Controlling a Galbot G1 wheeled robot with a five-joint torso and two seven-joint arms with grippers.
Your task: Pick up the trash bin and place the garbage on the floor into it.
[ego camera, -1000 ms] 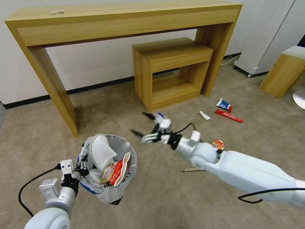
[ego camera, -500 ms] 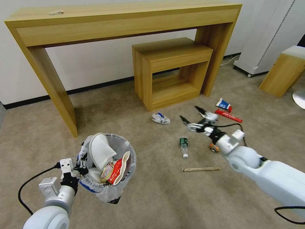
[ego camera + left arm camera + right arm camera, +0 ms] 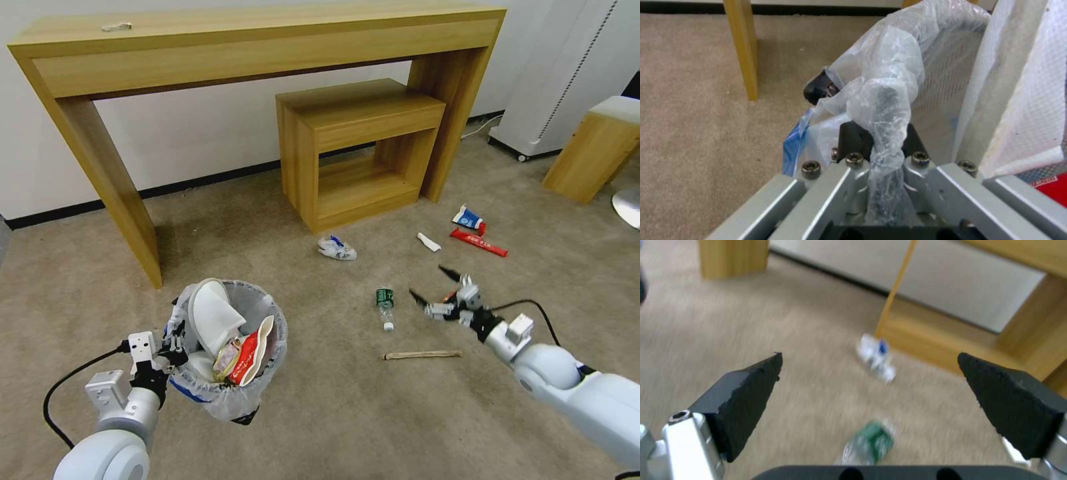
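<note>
Two pincers [image 3: 172,348] [image 3: 432,287]: bin-clamped [image 3: 230,347], apparently agape.

White arms, black-tipped right pincer [image 3: 433,285]

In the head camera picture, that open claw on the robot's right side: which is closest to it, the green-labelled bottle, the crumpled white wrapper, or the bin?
From the right gripper, open above the floor:
1. Green-labelled bottle, lying on the carpet just to its left.
2. Crumpled white wrapper, farther left and back, near the low wooden shelf.
3. Trash bin, far left, held at its rim by the left gripper.
</note>
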